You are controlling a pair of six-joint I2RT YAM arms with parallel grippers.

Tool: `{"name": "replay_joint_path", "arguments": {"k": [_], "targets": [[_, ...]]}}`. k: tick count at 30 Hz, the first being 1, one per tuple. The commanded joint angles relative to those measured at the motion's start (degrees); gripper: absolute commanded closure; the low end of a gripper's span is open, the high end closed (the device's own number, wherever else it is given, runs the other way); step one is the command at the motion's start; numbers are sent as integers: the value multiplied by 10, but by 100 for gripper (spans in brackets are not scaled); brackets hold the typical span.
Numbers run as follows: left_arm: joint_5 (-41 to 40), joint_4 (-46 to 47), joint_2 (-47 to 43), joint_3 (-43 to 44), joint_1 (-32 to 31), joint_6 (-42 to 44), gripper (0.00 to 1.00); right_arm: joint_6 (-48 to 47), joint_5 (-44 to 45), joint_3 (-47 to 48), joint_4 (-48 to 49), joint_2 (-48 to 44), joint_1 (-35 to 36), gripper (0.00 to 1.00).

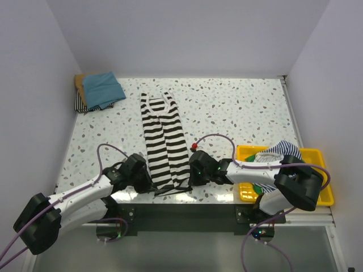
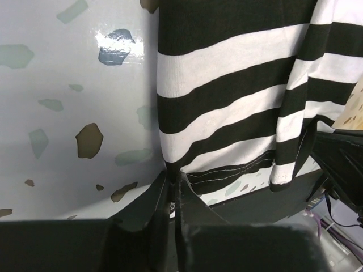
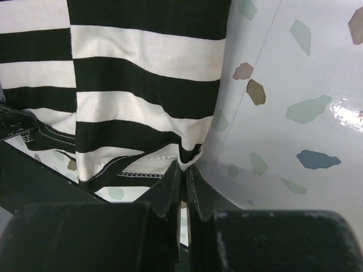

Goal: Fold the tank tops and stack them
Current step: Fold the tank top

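On the speckled terrazzo table [image 1: 238, 107], a long black-and-white striped cloth tank top [image 1: 164, 141] lies stretched lengthwise, its hem at the near edge. A folded teal-blue cloth tank top [image 1: 103, 88] tops a pile in the far left corner. The left gripper [image 2: 172, 180] and right gripper [image 3: 184, 169] each pinch a hem corner, fingers clamped on cloth.

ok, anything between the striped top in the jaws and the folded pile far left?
Nothing visible. Only bare table lies between the striped tank top and the folded stack in the far left corner; the yellow tray sits off right.

Striped tank top [image 1: 163, 139] lengthwise on table [image 1: 238, 107]
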Motion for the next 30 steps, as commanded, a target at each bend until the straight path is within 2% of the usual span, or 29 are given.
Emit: {"name": "replay_joint_path", "arguments": {"k": [1, 2, 10, 14, 19, 22, 25, 26, 30], "targets": [[10, -37, 7, -23, -7, 25, 93, -2, -12, 9, -9, 2, 0, 96], [10, -51, 4, -21, -7, 30, 100, 0, -14, 10, -13, -3, 6, 99], [15, -162, -80, -3, -36, 30, 100, 39, 43, 36, -127, -70, 103, 100], [-12, -229, -119, 51, -40, 35, 100, 46, 79, 46, -169, -116, 109, 100], [-53, -205, -72, 97, -37, 51, 100, 9, 105, 121, -204, -69, 87, 100], [-77, -170, -35, 146, -16, 82, 100, -10, 90, 153, -192, -32, 47, 100], [-77, -145, -12, 181, 44, 113, 100, -27, 79, 177, -184, -13, 6, 100], [-74, -129, -7, 189, 82, 134, 100, -32, 79, 182, -181, -11, -3, 100], [-73, -80, 54, 241, 140, 173, 100, -66, 80, 241, -185, 21, -43, 100]]}}
